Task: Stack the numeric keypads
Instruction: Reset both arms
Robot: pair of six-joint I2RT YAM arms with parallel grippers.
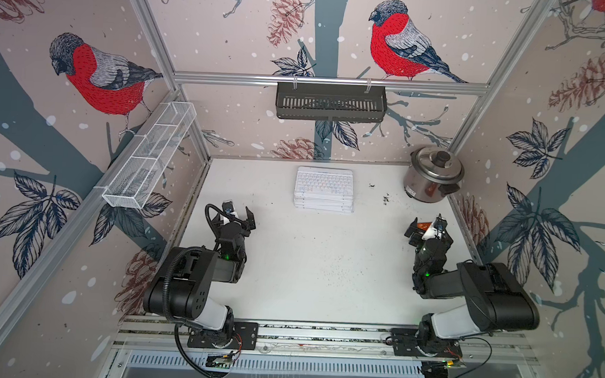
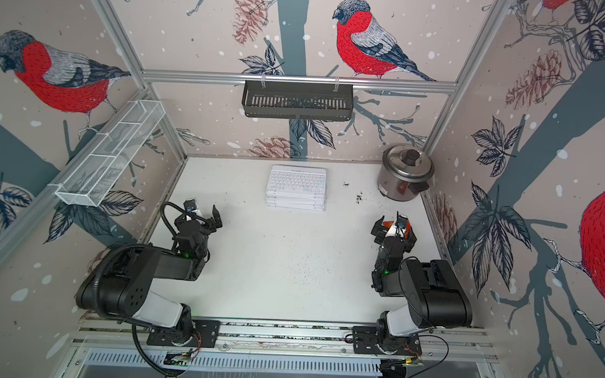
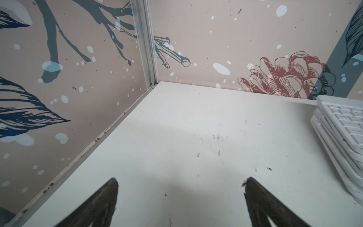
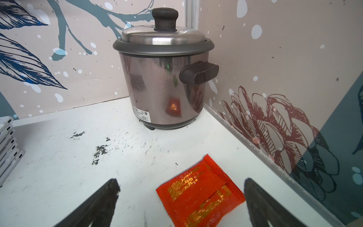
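Left gripper (image 1: 237, 213): jaws wide apart, empty, over bare bench (image 1: 325, 269).
Right gripper (image 1: 428, 226): jaws apart, empty, above an orange packet (image 4: 200, 193).
Numeric keypads (image 1: 324, 189): one pile near the back wall, well apart from both arms.
Advice: stack looks finished; keep clear, avoid nudging it.
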